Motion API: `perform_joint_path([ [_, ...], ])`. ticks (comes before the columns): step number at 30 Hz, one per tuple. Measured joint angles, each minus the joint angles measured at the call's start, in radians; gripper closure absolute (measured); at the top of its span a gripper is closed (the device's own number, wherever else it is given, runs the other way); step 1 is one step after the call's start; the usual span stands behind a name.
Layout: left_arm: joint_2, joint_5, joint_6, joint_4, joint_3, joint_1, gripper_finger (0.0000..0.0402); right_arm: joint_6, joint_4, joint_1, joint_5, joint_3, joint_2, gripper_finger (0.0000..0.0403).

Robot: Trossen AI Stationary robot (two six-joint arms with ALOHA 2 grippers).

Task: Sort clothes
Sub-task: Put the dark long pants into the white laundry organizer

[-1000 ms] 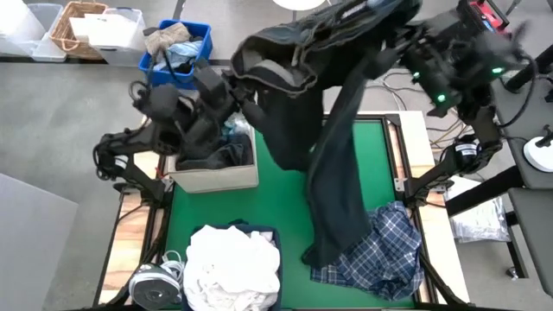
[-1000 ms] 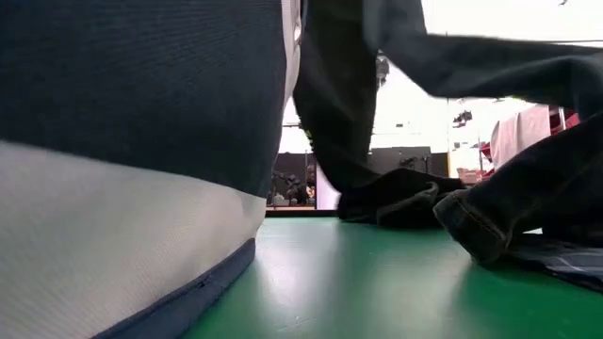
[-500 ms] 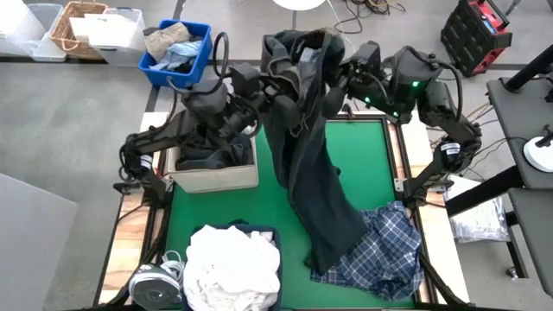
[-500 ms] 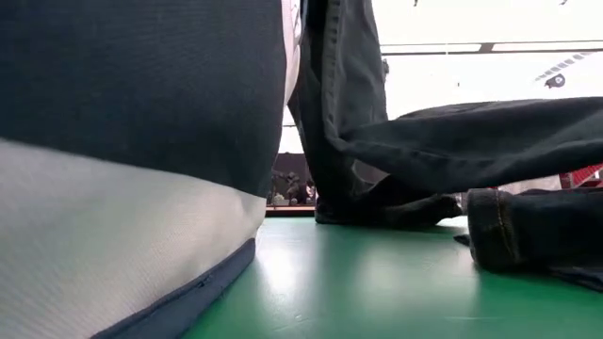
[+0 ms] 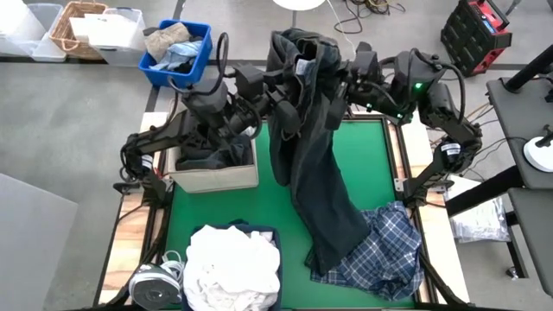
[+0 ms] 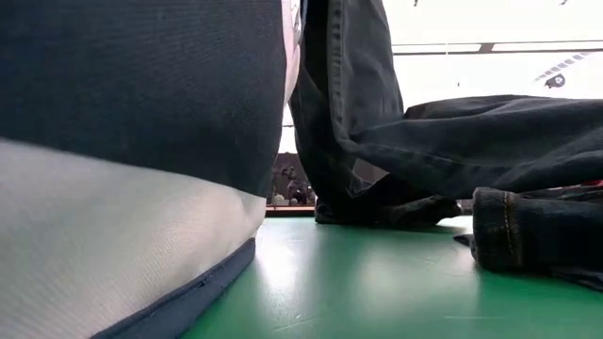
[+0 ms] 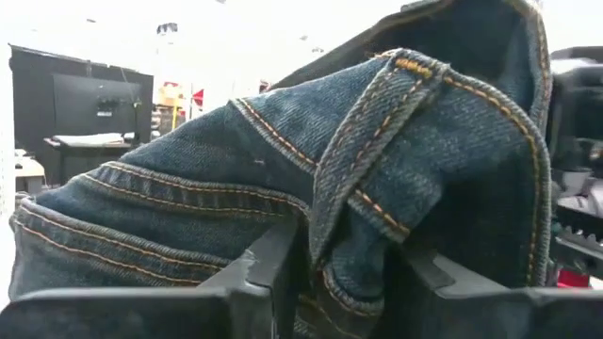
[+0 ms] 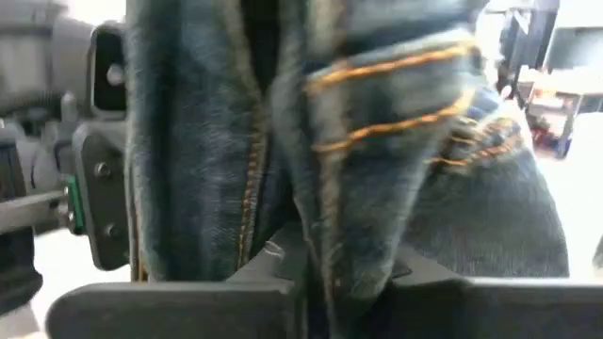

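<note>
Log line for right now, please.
left gripper: shut on jeans | right gripper: shut on jeans | jeans: held up, hem on plaid shirt

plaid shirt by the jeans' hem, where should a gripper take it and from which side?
Probably the plaid shirt's bunched folds at its right part, from straight above. It lies crumpled on the green mat, and the hanging jeans drape over its left edge, so that side is covered.
</note>
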Motion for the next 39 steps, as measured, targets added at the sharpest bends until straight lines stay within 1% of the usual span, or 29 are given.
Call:
perform_joint_path([
  [4, 0.008, -0.007, -0.003, 0.006, 0.0, 0.002, 0.0302, -0.083, 0.0, 0.009, 0.011, 0.0, 0.009, 0.0308],
  [10, 0.012, -0.011, 0.001, 0.004, 0.001, 0.003, 0.0302, -0.147, -0.01, 0.012, 0.02, 0.002, 0.033, 0.0212],
  [13, 0.014, 0.0, 0.0, -0.001, 0.001, 0.004, 0.0302, -0.164, -0.033, 0.013, 0.019, 0.002, 0.049, 0.0181],
  [17, 0.011, 0.041, -0.028, -0.012, 0.001, 0.006, 0.0302, -0.196, -0.03, 0.015, -0.014, 0.002, 0.058, 0.0158],
  [19, 0.005, 0.043, -0.056, -0.05, 0.001, 0.006, 0.0302, -0.206, -0.029, 0.019, -0.015, 0.0, 0.06, 0.0155],
  [22, -0.01, 0.082, 0.006, -0.116, 0.001, 0.005, 0.0302, -0.217, -0.043, 0.019, -0.007, 0.0, 0.059, 0.0158],
  [24, -0.023, 0.144, 0.029, -0.161, 0.001, 0.006, 0.0302, -0.224, -0.068, 0.02, -0.008, 0.0, 0.053, 0.0161],
  [27, -0.043, 0.282, 0.0, -0.212, 0.001, 0.016, 0.0302, -0.225, -0.077, 0.022, -0.023, 0.0, 0.05, 0.0162],
  [28, -0.049, 0.305, -0.016, -0.222, 0.001, 0.018, 0.0302, -0.228, -0.075, 0.022, -0.023, 0.0, 0.05, 0.0163],
  [30, -0.054, 0.309, -0.038, -0.243, 0.001, 0.02, 0.0302, -0.244, -0.082, 0.022, -0.029, 0.0, 0.049, 0.0165],
  [34, -0.053, 0.313, -0.048, -0.248, 0.0, 0.035, 0.0302, -0.252, -0.08, 0.019, -0.119, 0.0, 0.049, 0.0182],
  [39, -0.036, 0.305, -0.086, -0.225, 0.0, 0.039, 0.0302, -0.255, -0.098, 0.019, -0.105, 0.0, 0.057, 0.0219],
])
